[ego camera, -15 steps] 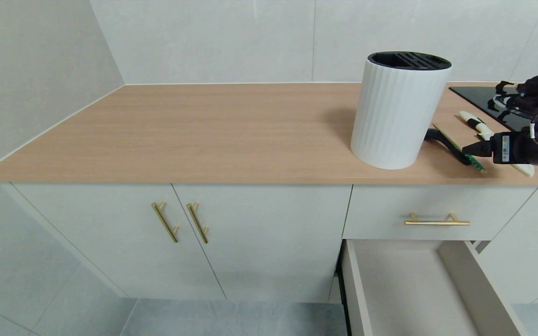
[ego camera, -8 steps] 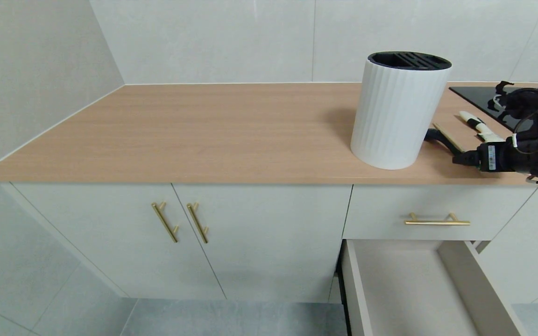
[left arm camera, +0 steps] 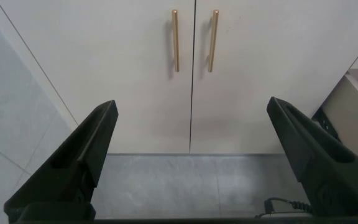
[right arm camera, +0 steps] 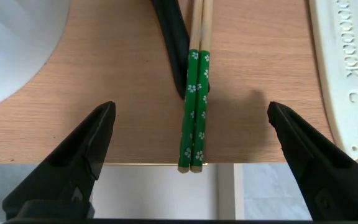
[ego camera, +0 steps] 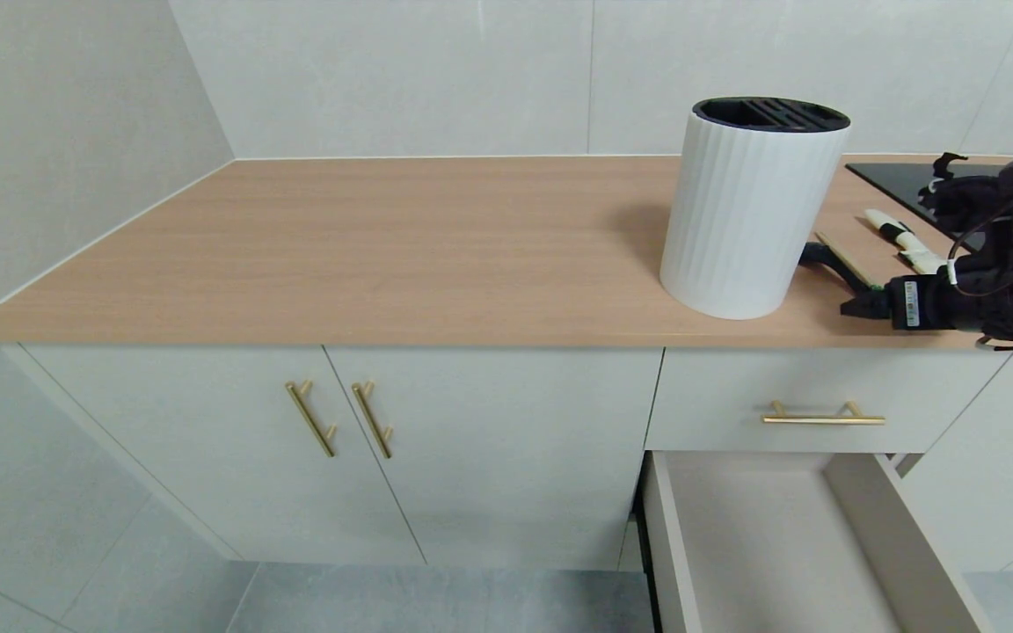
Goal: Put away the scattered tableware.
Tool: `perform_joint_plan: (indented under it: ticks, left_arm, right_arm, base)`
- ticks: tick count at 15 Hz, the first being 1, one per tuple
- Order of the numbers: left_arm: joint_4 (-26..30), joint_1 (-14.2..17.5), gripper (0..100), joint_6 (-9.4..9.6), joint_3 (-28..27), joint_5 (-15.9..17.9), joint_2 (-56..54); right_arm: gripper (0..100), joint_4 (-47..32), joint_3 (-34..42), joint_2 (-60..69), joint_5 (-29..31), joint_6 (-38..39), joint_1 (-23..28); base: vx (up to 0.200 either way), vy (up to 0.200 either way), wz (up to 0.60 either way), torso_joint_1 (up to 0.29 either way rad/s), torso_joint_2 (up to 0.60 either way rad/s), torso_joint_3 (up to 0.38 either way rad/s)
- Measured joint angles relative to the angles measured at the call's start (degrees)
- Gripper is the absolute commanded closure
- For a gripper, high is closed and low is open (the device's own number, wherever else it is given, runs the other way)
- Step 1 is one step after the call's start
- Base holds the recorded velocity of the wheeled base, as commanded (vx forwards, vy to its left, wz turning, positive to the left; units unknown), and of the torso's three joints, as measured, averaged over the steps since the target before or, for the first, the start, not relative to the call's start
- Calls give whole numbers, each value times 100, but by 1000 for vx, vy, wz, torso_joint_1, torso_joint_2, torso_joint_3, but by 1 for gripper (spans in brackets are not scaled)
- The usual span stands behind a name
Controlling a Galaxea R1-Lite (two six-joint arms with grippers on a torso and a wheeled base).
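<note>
Right wrist view — 2 chopsticks [right arm camera: 195,81] lie on the counter [right arm camera: 117,74] between the parted fingers of the right claw [right arm camera: 191,109].

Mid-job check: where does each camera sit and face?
Head: high, facing down at the countertop; right gripper at right.
Left wrist: low, facing the cabinet doors; open left gripper frames them.
Right wrist: over the countertop edge, looking down on the chopsticks; open right gripper frames them.
Shared: head and right wrist show the white holder.

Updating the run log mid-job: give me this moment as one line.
right gripper: open, centred over chopsticks at front edge of counter | left gripper: open, facing cabinet doors | lower drawer: open
</note>
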State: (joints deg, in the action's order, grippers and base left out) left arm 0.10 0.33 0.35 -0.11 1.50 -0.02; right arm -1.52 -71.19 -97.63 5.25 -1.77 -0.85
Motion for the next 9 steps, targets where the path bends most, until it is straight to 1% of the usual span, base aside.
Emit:
perform_joint_plan:
  ticks: [2,3,9]
  left_arm:
    - [0,0,0,0,0,-2,0]
    - [-2,0,0,0,0,0,0]
    - [0,0,0,0,0,-2,0]
  right_arm:
    - [0,-2,0,-11,0,2,0]
    - [100,0,0,-24,0,5,0]
    - [100,0,13,-44,49,-4,0]
  base:
    - [0,0,0,0,0,0]
    - [0,0,0,0,0,0]
    - [0,0,0,0,0,0]
